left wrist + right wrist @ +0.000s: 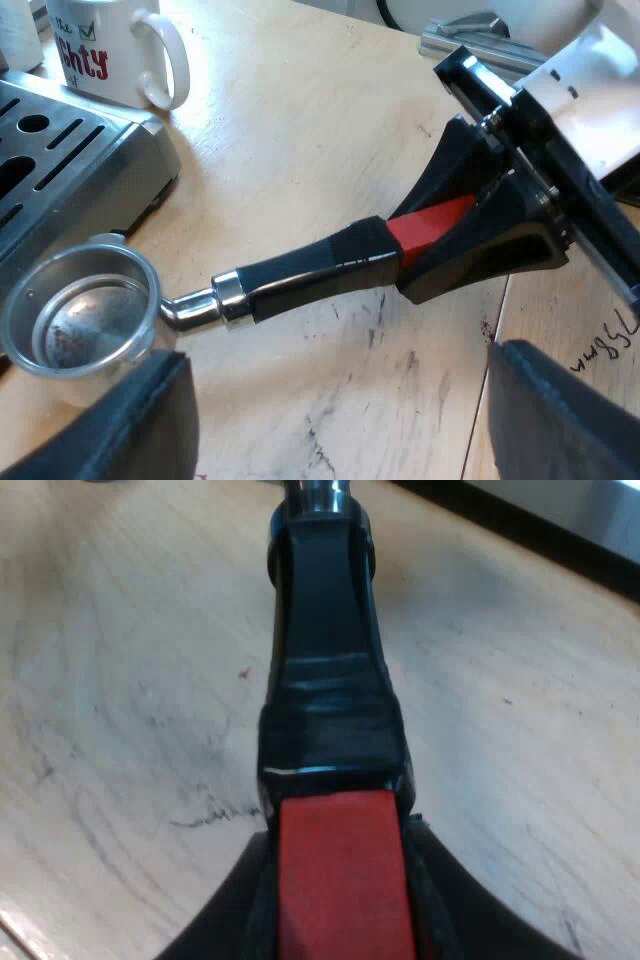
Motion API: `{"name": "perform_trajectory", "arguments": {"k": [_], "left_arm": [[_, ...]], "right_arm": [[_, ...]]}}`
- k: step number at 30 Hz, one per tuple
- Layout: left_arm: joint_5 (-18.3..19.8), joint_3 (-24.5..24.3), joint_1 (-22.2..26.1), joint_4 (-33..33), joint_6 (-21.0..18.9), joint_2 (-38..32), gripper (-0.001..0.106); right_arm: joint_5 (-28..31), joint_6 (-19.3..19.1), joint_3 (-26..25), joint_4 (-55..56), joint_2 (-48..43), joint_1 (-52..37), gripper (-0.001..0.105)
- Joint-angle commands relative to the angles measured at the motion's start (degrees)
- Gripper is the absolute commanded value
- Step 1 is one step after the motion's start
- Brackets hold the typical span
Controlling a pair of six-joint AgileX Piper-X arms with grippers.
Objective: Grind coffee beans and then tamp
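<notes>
The metal holder's round basket (80, 320) lies close to the corner of the espresso machine's drip tray (70, 160); a little dark residue marks its bottom. Its dark handle (310, 275) runs away from the basket to the red end (430, 225). My right gripper (475, 235) is shut on that red end. In the right wrist view the red end (340, 860) sits between the black fingers (225, 920) of my right gripper (340, 925), with the dark handle (325, 680) stretching out over the wooden table. My left gripper (340, 430) hangs open above the table, near the handle, holding nothing.
A white mug (110, 45) with red lettering stands on the wooden table (300, 120) beside the drip tray. A grey metal piece (470, 35) lies farther off, past my right arm. Dark pen marks (605, 345) are on the table close to my left gripper.
</notes>
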Motion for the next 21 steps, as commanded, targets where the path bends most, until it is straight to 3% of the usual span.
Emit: {"name": "perform_trajectory", "arguments": {"k": [1,14,21], "left_arm": [[-1.4,-0.5,-0.3,-0.5,-0.1,-0.3,0.063],[-2.4,1.1,-0.3,-1.1,0.2,-0.3,0.063],[-2.4,1.1,-0.3,-1.1,0.2,-0.3,0.063]], "right_arm": [[1.5,-0.9,0.7,-2.9,-0.9,-0.2,0.000],[-2.9,0.5,1.6,0.6,-0.9,-0.5,0.000],[-6.0,2.3,1.6,1.6,-0.9,-6.7,0.000]]}}
